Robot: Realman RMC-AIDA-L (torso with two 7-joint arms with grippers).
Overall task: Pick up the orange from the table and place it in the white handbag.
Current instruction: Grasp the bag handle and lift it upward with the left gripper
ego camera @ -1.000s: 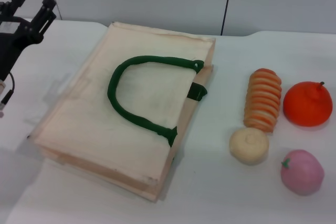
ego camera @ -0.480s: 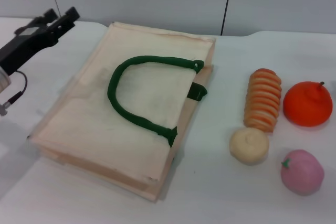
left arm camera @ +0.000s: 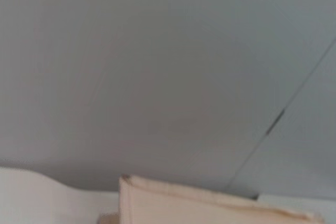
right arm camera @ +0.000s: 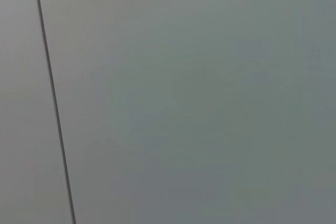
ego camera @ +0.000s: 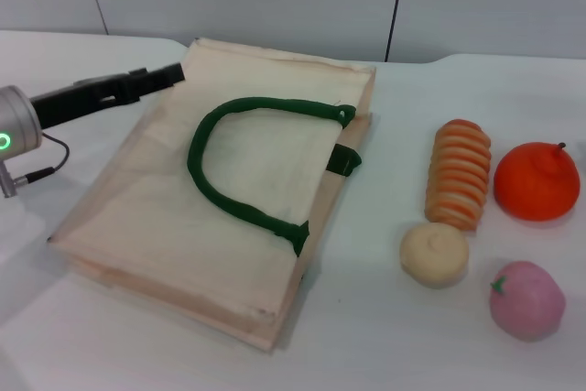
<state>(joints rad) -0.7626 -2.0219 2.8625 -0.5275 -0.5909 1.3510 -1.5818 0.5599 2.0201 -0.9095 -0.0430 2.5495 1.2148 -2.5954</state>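
Task not started. The orange (ego camera: pixel 537 181) sits on the counter (ego camera: pixel 366 336), well apart from the left gripper (ego camera: pixel 169 74), which hangs over the far left edge of the flat-lying bag (ego camera: pixel 174 217). Its jaws are parted. The right gripper is out of sight. Pick and placement both remain.

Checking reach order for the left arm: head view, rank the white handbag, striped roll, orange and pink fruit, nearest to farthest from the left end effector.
1. white handbag: the left end effector hangs at its far left corner.
2. striped roll: right of the bag.
3. orange and pink fruit: both far right on the table, the orange farther back, the pink fruit nearer the robot; too close to rank.
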